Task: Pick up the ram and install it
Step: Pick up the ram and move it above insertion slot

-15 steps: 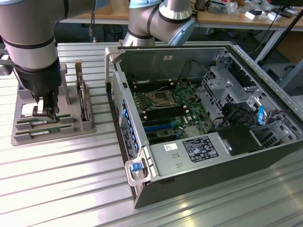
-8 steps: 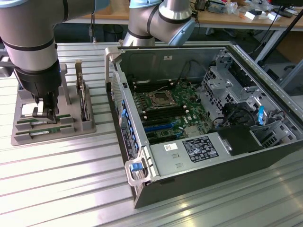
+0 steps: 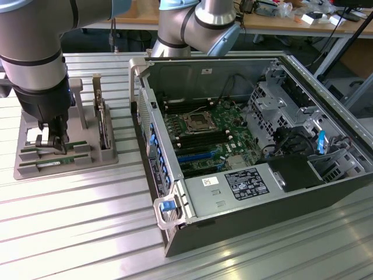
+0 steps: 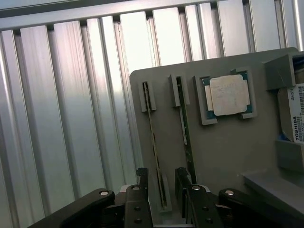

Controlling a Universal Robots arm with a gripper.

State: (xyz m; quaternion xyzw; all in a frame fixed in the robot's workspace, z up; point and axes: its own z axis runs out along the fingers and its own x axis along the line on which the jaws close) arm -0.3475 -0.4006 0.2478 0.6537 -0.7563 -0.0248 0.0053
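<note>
Straddling the ram [image 4: 153, 128] with the pincer [image 4: 160, 178] open, a gap showing on each side.
Ram stands on edge in a grey holder [image 4: 223, 152] slot, between the fingers; second stick [image 4: 184, 118] just outside one finger; processor chip [image 4: 229, 94] beyond that; computer case [image 3: 245, 151] well apart.

You are working on a metal table [image 3: 70, 221] built of long ribbed slats, and its surface throws back broad bright bands of light, strongest toward the near edge in the exterior view. Behind it a wooden bench [image 3: 274, 23] runs across the back, its top littered with cables and small items that cannot be told apart. Under that bench the floor [image 3: 303, 44] lies dark, and a black pole [image 3: 341, 44] slants across at the exterior view's right.
</note>
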